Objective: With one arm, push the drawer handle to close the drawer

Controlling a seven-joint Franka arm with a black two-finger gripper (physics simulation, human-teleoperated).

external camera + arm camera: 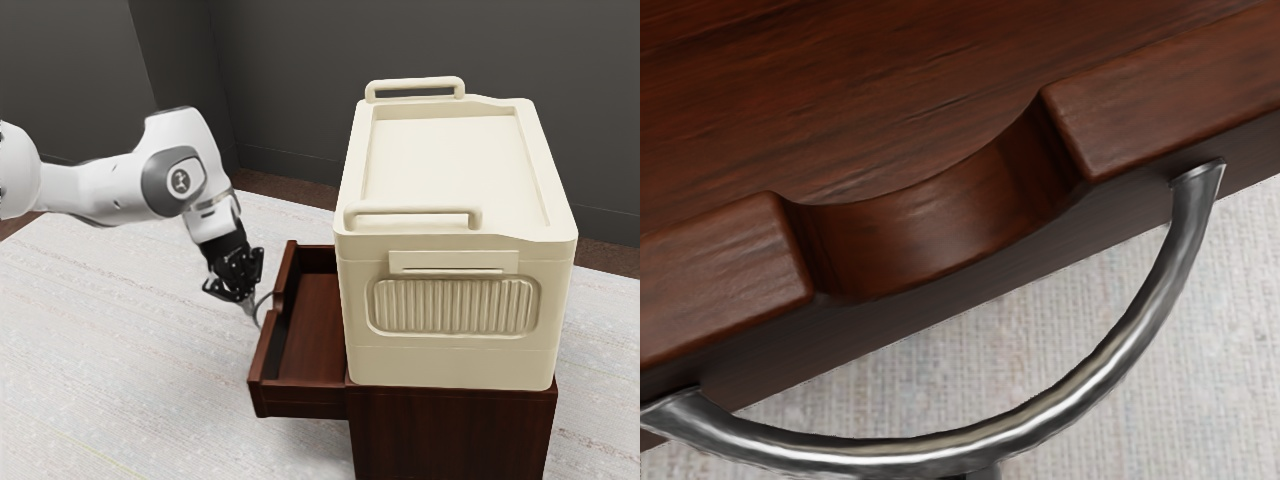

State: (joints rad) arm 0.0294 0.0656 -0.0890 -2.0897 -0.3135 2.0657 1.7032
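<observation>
The dark reddish-brown wooden drawer [310,335] is standing well open, jutting from its matching cabinet [450,435] toward the exterior view's left. On its outer face the curved silver metal handle [980,450] is bowing outward below a scooped notch [930,230] in the top edge. The black two-finger tool [249,306] on the white arm [110,187] is hanging right beside the handle, on the outer side; I am not able to tell how far open it is, or whether it is touching or holding the metal.

The step in hand is looking like the lining-up for the push. The next move is calling for firm contact, then a steady, level shove toward the exterior view's right; pressing off-centre is risking a slip along the curve.

A cream plastic box [450,170] with two raised bar handles is resting on the cabinet. Around them a pale, streaky floor covering [120,350] is spreading out, a brown floor strip [265,188] is running along the far side, and dark grey walls [290,80] are rising behind.
</observation>
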